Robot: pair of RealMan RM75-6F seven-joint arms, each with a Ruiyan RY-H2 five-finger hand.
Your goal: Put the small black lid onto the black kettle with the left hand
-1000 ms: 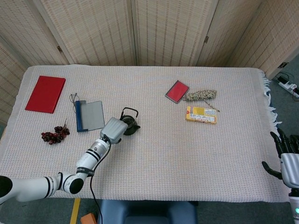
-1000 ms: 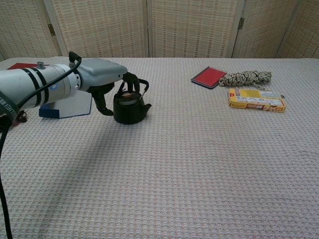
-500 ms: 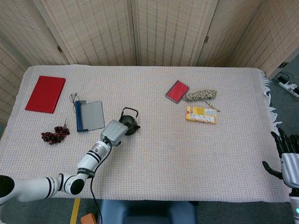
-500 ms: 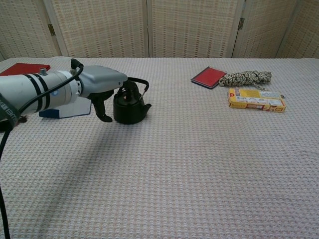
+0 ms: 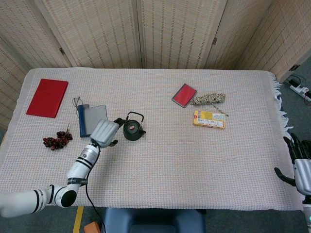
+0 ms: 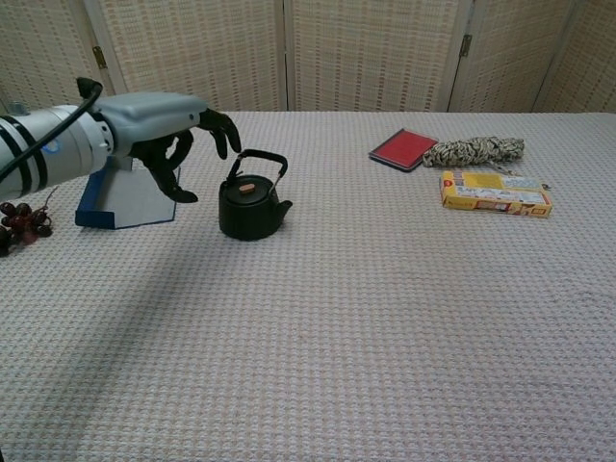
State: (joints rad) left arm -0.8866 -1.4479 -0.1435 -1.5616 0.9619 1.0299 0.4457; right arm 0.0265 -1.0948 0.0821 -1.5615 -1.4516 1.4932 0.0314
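Black and small, the lid (image 6: 247, 189) sits on the kettle (image 6: 252, 206) at the counter's (image 5: 160, 145) centre-left, and we judge it light, rigid, best pinched by its knob; our left hand (image 6: 178, 154) hovers alongside, released.

My left hand (image 6: 178, 144) hangs just left of the kettle (image 6: 252, 204), apart from it, the lid (image 6: 247, 189) sitting on the kettle. Behind my hand lies the open glasses case, grapes (image 5: 57, 140) nearer the table's (image 5: 160, 155) left edge. My right hand (image 5: 300, 165) waits beyond the right edge.
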